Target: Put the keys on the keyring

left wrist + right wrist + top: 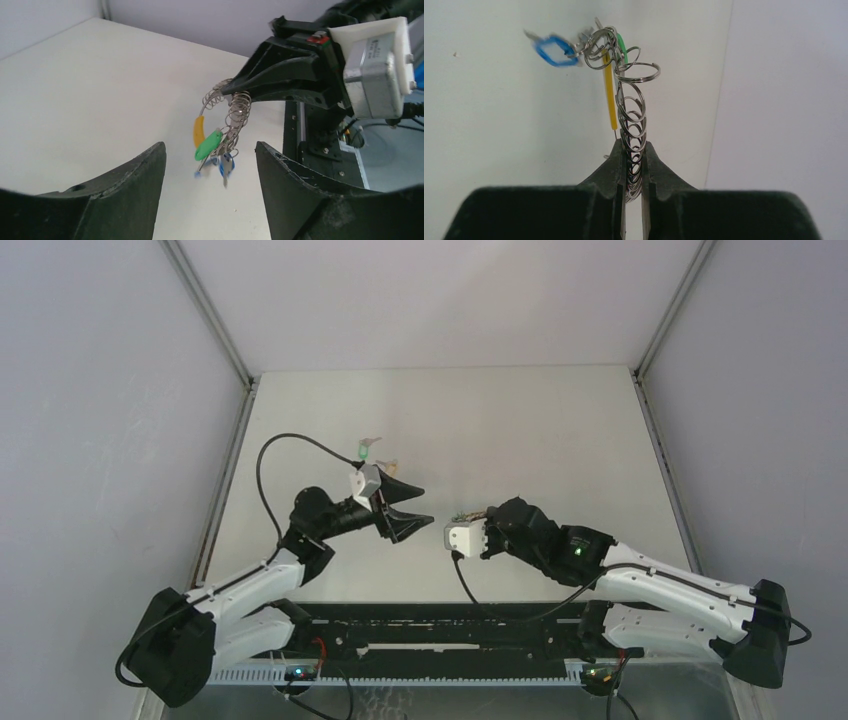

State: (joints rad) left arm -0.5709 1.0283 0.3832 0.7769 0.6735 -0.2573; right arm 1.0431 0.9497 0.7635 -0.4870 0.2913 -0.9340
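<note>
My right gripper (pixel 634 150) is shut on the keyring (pixel 633 112), a string of silvery rings that stands up from its jaws. From the keyring's far end hang a yellow tag (pixel 610 92), a blue tag (pixel 555 50) and a green-tagged key (pixel 208 145). In the left wrist view the keyring (pixel 235 107) dangles from the right gripper (pixel 235 89) above the table. My left gripper (pixel 210 147) is open, its fingers either side of the dangling tags and short of them, nothing held. Seen from above, the left gripper (pixel 427 505) faces the keyring (pixel 458 513) across a small gap.
A few small pale pieces (pixel 386 466) and a green spot (pixel 364 452) lie on the white table (pixel 520 430) just behind the left gripper, too small to identify. Grey walls enclose the table on three sides. A black rail (pixel 450 625) runs along the near edge.
</note>
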